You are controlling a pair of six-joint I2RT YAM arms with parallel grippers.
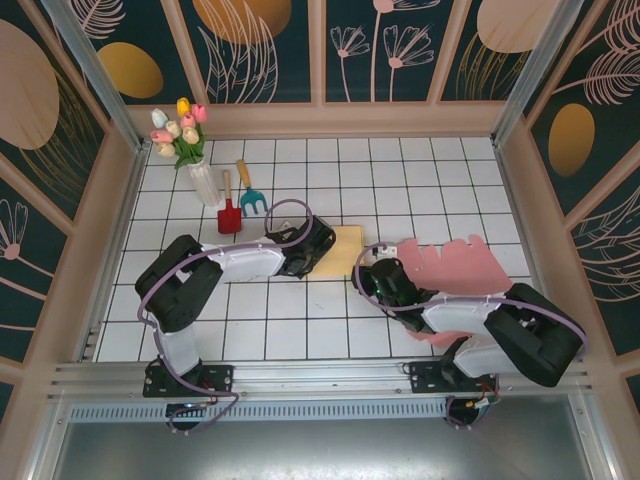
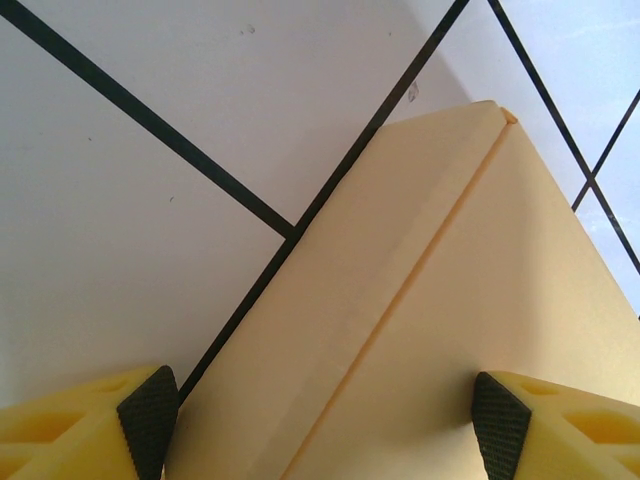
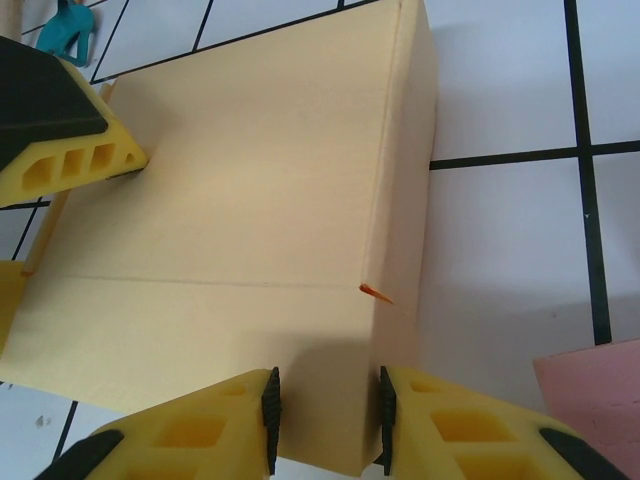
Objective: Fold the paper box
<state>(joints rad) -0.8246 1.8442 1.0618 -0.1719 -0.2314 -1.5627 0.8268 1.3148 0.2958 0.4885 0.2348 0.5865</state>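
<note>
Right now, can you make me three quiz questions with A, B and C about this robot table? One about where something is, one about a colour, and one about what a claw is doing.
1. Where does the vase of tulips stand on the table?
A. back left part
B. between the two arms
C. front right corner

2. What colour is the toy shovel?
A. blue
B. black
C. red

3. What is the right gripper doing?
A. hanging wide open above bare tiles
B. hanging part open over an edge of the paper box
C. holding a tulip

Answers:
1 A: the top view shows it far back on the left.
2 C: its blade is red.
3 B: its pads stand apart over the box's edge.
</note>
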